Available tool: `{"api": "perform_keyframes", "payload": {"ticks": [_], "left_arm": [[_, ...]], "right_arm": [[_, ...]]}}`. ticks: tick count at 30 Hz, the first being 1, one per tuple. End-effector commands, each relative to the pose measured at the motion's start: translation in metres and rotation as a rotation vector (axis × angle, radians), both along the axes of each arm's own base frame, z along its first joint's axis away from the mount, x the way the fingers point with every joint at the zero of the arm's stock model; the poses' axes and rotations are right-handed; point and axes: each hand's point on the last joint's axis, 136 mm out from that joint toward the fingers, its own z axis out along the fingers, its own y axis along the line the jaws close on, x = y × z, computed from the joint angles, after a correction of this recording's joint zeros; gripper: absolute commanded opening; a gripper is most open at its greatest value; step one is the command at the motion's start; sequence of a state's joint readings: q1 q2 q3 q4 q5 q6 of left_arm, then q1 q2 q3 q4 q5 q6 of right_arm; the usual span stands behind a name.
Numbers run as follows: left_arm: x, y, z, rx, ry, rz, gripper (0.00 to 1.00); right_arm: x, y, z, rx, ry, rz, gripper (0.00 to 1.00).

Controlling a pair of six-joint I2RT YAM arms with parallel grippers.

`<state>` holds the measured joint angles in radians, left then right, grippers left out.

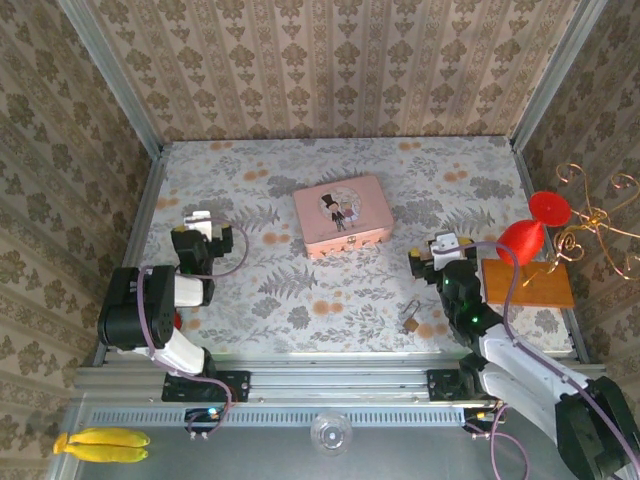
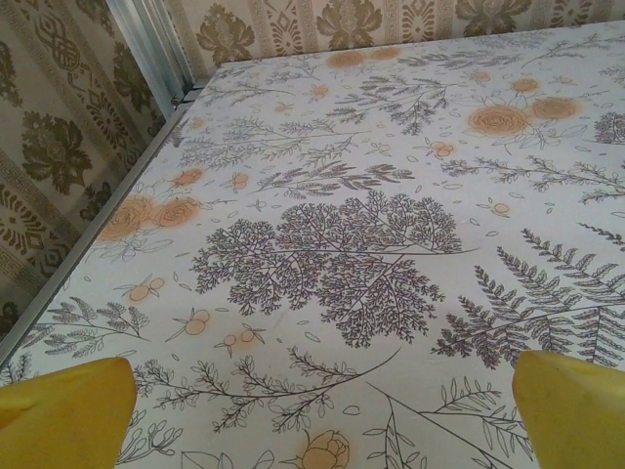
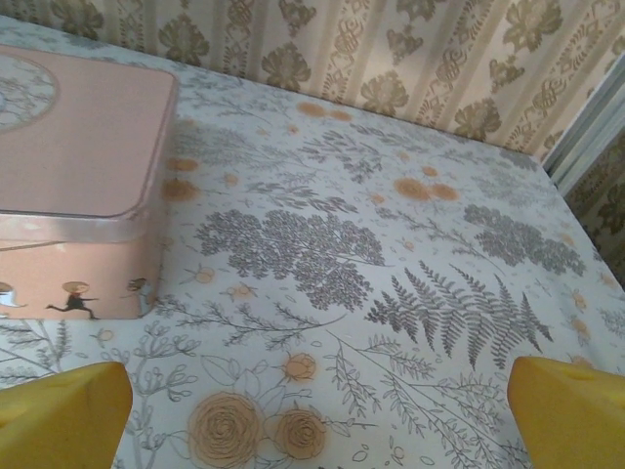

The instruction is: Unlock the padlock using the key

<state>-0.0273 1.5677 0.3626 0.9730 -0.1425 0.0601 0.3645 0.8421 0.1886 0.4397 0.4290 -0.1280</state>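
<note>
- Top external: pink tin at the centre of the table, lid shut, contents hidden.
- Padlock lies outside, by the near edge.
- Left gripper, right gripper: jaws apart, empty.

Damask-patterned wallpaper walls with metal corner posts enclose a table covered in floral cloth.

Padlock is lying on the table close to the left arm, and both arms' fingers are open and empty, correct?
Not quite: the padlock lies close to the right arm, not the left, as the top external view shows. The left fingers and right fingers are open and empty.
</note>
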Motion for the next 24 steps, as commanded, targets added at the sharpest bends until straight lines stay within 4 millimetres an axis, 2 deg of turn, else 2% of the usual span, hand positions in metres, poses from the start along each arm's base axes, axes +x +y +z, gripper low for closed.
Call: {"api": "perform_keyframes", "payload": {"ticks": [1,7,10,15,18,21,22,24], "left_arm": [[0.002,0.000,0.006,-0.015,-0.017,0.011,1.00],[0.002,-0.001,0.005,-0.012,-0.011,0.005,1.00],[0.002,-0.001,0.004,-0.012,-0.009,0.005,1.00],[0.003,-0.002,0.005,-0.010,-0.010,0.000,1.00],[0.003,-0.002,0.005,-0.010,-0.009,0.000,1.00],[0.002,-0.002,0.005,-0.010,-0.008,0.000,1.00],[0.002,-0.002,0.004,-0.010,-0.008,0.000,1.00],[0.002,-0.002,0.005,-0.011,-0.008,0.000,1.00]], "right_arm": [[0.014,-0.004,0.012,0.046,-0.041,-0.016,1.00],[0.037,-0.019,0.000,0.077,-0.023,-0.044,1.00],[0.047,-0.017,-0.007,0.098,-0.015,0.000,1.00],[0.062,-0.018,-0.006,0.110,-0.044,0.036,1.00],[0.071,-0.013,-0.009,0.147,-0.001,0.083,1.00],[0.072,-0.014,-0.013,0.209,-0.057,0.117,1.00],[0.073,-0.015,-0.025,0.212,-0.044,0.106,1.00],[0.077,-0.017,-0.032,0.213,-0.033,0.099,1.00]]}}
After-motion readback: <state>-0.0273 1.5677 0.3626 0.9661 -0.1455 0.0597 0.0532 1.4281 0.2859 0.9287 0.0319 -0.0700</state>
